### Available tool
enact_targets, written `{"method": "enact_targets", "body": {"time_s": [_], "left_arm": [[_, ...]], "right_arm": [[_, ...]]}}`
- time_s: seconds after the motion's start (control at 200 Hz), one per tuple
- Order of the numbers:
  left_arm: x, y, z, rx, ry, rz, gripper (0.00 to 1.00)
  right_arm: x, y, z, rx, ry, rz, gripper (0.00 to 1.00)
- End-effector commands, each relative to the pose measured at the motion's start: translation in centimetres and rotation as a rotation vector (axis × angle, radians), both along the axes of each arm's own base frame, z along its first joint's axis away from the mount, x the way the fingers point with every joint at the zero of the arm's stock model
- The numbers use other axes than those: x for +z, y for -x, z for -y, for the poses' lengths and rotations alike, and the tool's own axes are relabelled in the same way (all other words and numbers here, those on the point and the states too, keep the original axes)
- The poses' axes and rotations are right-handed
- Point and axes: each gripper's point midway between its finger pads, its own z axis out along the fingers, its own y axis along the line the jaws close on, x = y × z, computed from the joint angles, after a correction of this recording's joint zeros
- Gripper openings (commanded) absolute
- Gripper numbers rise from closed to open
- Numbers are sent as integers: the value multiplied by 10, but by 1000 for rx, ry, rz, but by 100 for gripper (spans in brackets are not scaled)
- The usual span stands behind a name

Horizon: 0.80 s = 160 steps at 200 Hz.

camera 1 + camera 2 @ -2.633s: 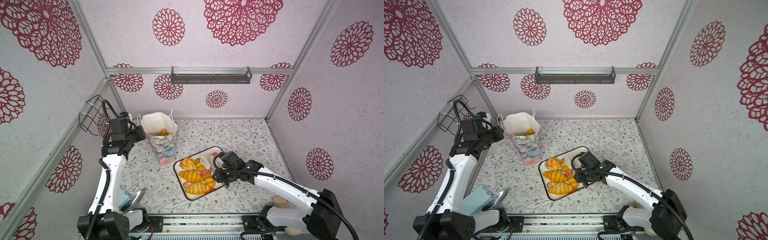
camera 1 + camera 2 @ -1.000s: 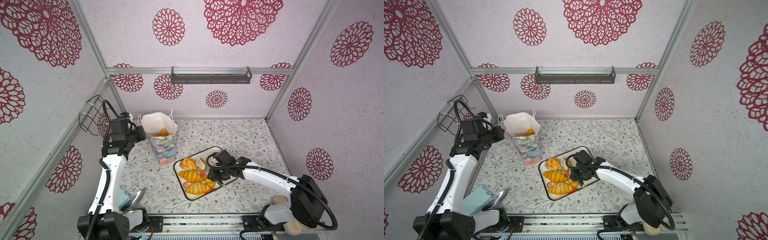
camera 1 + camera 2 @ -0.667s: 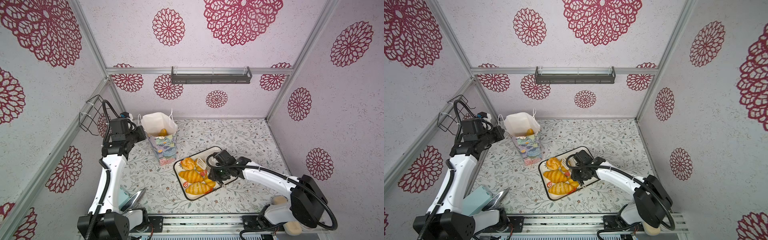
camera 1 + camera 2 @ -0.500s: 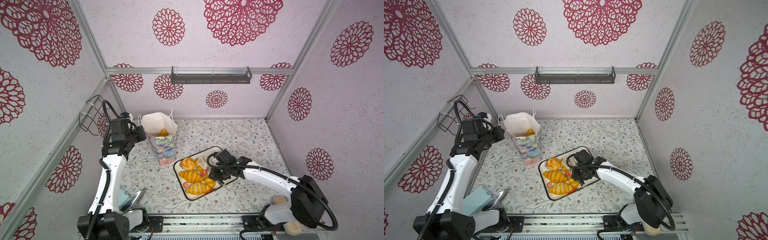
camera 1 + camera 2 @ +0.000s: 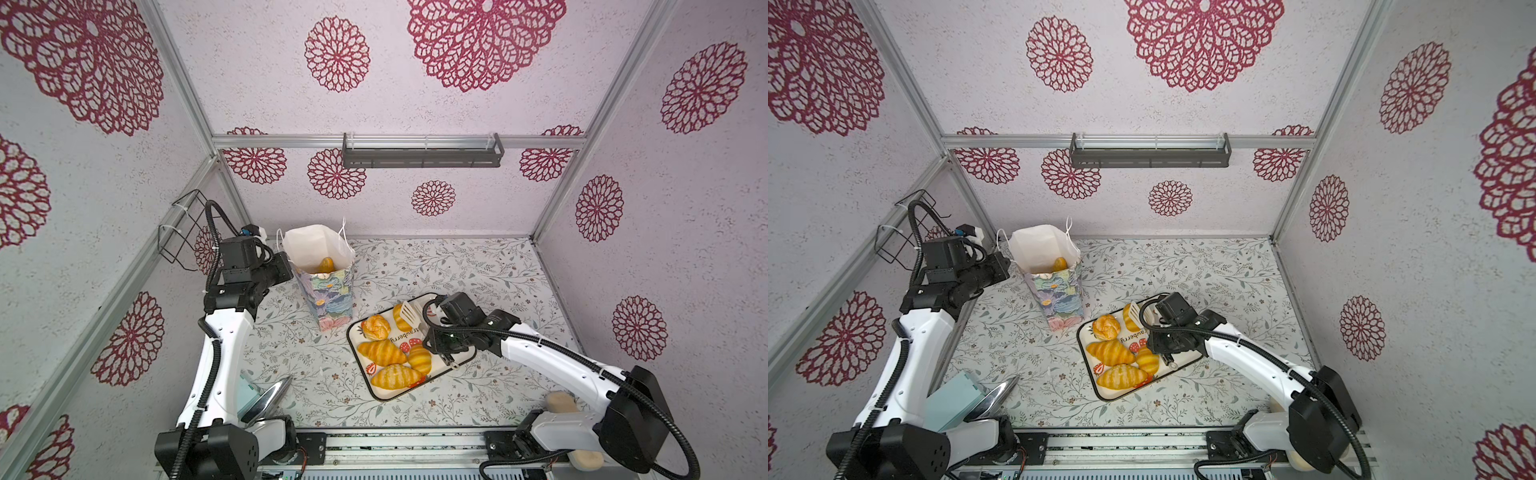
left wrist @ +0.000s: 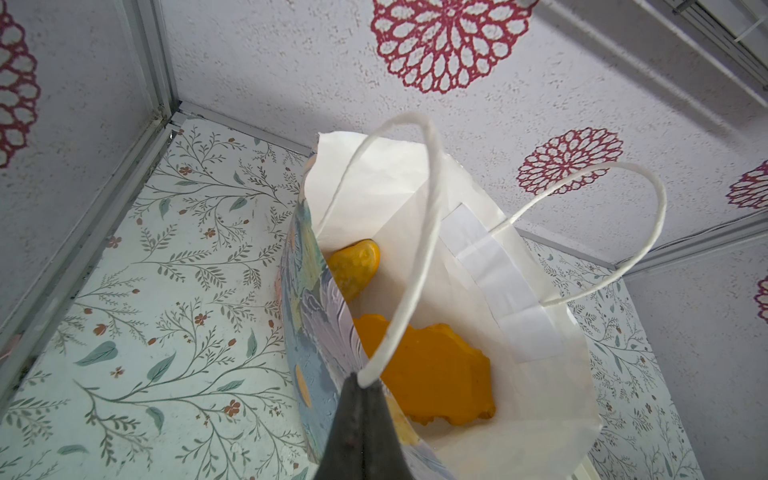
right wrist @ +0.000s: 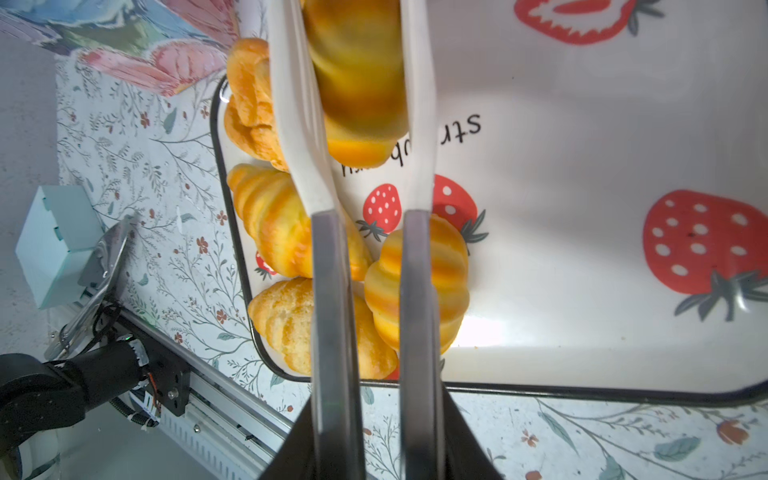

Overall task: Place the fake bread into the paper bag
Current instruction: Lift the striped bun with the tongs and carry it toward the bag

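The right claw (image 7: 368, 214) squeezes tongs (image 7: 297, 124) that pinch a bread roll (image 7: 357, 83) at the back edge of the tray (image 7: 582, 124). The left claw (image 6: 360, 384) grips the handle (image 6: 415, 270) of the bag (image 5: 328, 291), near the back left corner of the surface (image 5: 457, 266)

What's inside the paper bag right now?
Two fake bread pieces show in the left wrist view: a rounded piece and a larger piece. The paper bag near wall and cord handle hide the rest.
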Motion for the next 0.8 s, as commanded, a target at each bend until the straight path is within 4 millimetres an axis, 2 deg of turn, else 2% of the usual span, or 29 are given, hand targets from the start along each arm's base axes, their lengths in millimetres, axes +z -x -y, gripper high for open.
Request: {"method": "enact_targets", "body": {"time_s": [0.0,0.385,0.59,0.796], "left_arm": [[1,2,3,-5,7,9,0],[3,2,1,-5,12,16,0],[11,1,11,-65,75,64,0],[13,2,13,-74,80,73,0]], "right_arm": [[46,-14,-9,19,-94,128,34],[104,-28,-31,43,-241,251,33],[138,-35,-40,51,-317,327,33],[166,-40,-49,71,-373,382,33]]}}
